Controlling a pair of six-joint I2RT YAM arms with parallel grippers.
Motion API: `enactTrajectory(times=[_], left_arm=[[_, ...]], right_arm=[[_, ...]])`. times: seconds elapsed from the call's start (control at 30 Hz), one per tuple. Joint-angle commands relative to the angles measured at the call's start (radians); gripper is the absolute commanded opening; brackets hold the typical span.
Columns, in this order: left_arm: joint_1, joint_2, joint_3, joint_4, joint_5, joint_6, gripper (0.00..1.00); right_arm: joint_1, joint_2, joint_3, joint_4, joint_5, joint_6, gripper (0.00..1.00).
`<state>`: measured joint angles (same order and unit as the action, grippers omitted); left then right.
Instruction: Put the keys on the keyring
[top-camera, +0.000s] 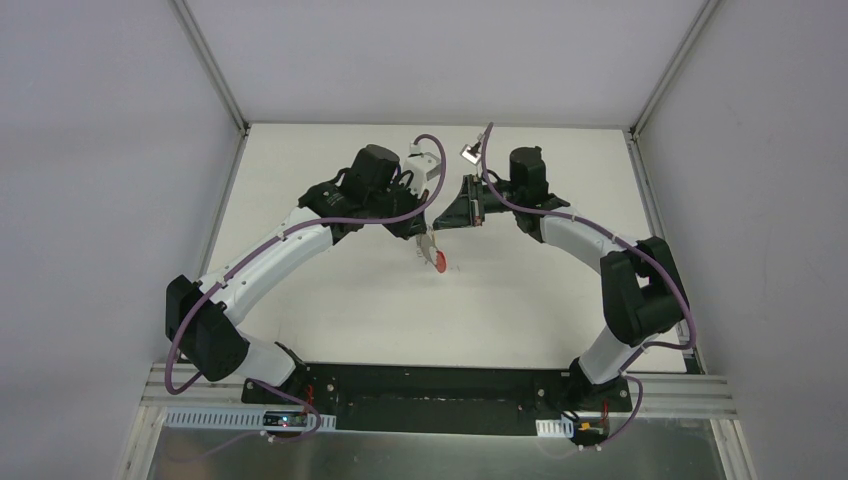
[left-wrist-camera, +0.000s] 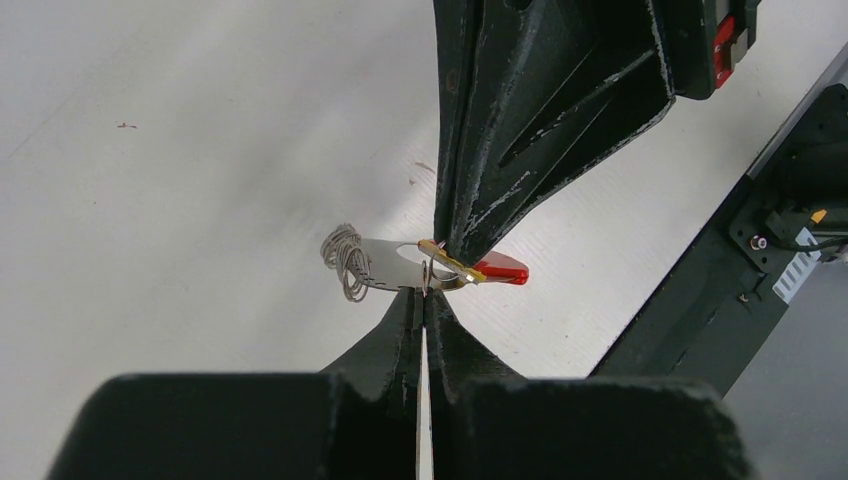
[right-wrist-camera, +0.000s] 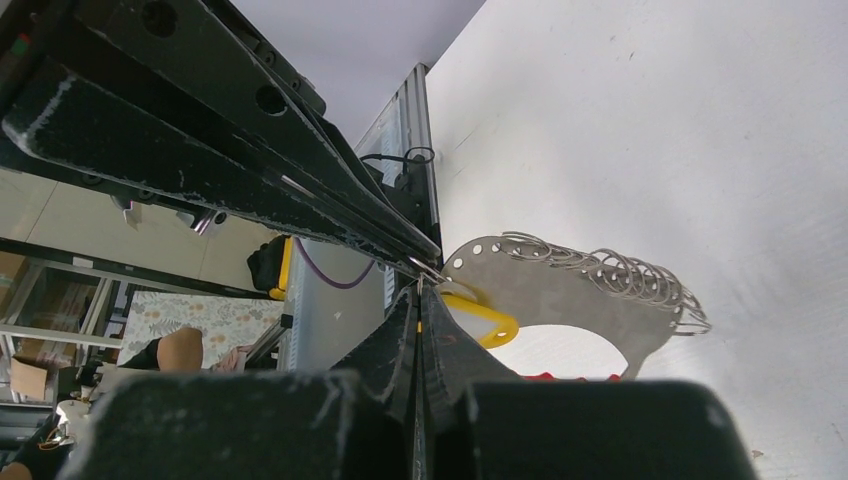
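The keys (left-wrist-camera: 352, 262) are a grey fan-shaped metal bunch with several wire loops along one edge (right-wrist-camera: 590, 275) and a red part (left-wrist-camera: 500, 268). They hang above the white table, mid-table in the top view (top-camera: 437, 261). My left gripper (left-wrist-camera: 424, 291) is shut on a thin ring, the keyring (left-wrist-camera: 427, 274), at the bunch's near edge. My right gripper (right-wrist-camera: 418, 291) comes at it from the opposite side and is shut on a yellow tag (right-wrist-camera: 492, 322) by that same ring. The tips of both grippers nearly touch (top-camera: 430, 238).
The white table (top-camera: 330, 300) is walled by grey panels on both sides and at the back. A black base rail (top-camera: 430, 385) runs along the near edge. Purple cables (top-camera: 437, 165) loop above both wrists.
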<state>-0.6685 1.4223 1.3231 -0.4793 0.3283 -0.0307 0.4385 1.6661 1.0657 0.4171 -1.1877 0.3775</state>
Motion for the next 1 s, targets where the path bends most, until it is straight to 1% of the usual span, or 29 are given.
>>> enactTrajectory(times=[0.0,0.1,0.57,0.97], left_arm=[[-0.008,-0.013,0.017,0.017,-0.003,0.002,0.0],[-0.008,-0.018,0.013,0.02,0.0,0.003,0.0],[-0.008,-0.029,-0.001,0.028,-0.015,0.014,0.0],[-0.008,-0.026,0.0,0.028,-0.016,0.02,0.0]], right_arm=[[0.006,0.005,0.028,0.005,0.022,-0.029,0.0],[0.005,0.007,0.037,-0.036,0.034,-0.055,0.0],[0.004,0.007,0.037,-0.031,-0.016,-0.071,0.0],[0.005,-0.001,0.034,0.034,-0.056,-0.02,0.0]])
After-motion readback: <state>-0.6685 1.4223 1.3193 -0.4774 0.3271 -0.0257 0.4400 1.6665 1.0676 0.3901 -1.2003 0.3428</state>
